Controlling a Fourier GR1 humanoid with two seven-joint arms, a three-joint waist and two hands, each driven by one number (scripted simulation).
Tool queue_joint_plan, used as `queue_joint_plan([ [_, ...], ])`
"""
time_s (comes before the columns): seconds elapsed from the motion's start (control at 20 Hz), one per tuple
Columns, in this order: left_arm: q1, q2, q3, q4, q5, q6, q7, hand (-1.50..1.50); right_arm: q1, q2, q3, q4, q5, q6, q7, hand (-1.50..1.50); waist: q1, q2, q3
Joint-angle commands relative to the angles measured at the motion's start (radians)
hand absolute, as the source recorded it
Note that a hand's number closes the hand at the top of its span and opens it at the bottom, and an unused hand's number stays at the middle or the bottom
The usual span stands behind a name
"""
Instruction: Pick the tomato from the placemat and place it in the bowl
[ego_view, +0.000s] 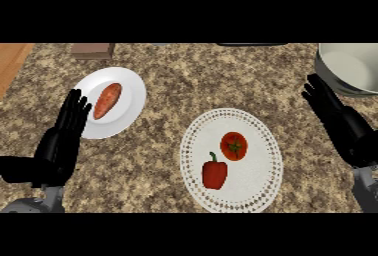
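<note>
The tomato (234, 145) lay at the frame's centre on the white placemat (255, 192), beside a red pepper (214, 173). Both robot hands, left (59, 145) and right (341, 122), were open and empty. Round, smooth and probably soft, it wanted cradling across its sides before the bowl (353, 70) at upper right.

Tomato (234, 145) on placemat (255, 185), bowl (353, 70) right

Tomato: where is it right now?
Head view: the tomato sits on the placemat, centre-right, just above the red pepper.
</note>
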Motion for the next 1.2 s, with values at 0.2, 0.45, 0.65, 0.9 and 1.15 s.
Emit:
queue_joint_plan([
  [0.2,-0.033,0.109,0.046,0.063,-0.073,0.008,0.046,0.0,-0.239,-0.058,0.055,-0.244,0.103,0.239,-0.282,1.5,0.07,-0.016,-0.001],
  [0.45,-0.012,0.133,0.079,0.093,-0.058,0.004,0.074,0.0,-0.042,-0.188,0.068,-0.145,0.576,-0.057,-0.257,-1.5,-0.006,-0.011,-0.002],
  [0.65,-0.049,0.157,0.11,0.125,-0.049,-0.025,0.108,0.0,0.203,-0.167,0.096,-0.188,0.683,-0.151,-0.572,-1.5,-0.011,-0.011,-0.001],
  [0.9,-0.069,0.107,0.113,0.175,-0.089,-0.043,0.066,0.0,0.375,-0.189,0.026,-0.159,0.713,-0.196,-0.709,-1.5,0.01,-0.009,-0.003],
  [1.15,-0.102,0.072,0.138,0.147,-0.137,-0.064,0.136,0.0,0.309,-0.161,-0.026,-0.323,0.752,-0.064,-0.469,-1.5,0.021,-0.008,-0.003],
])
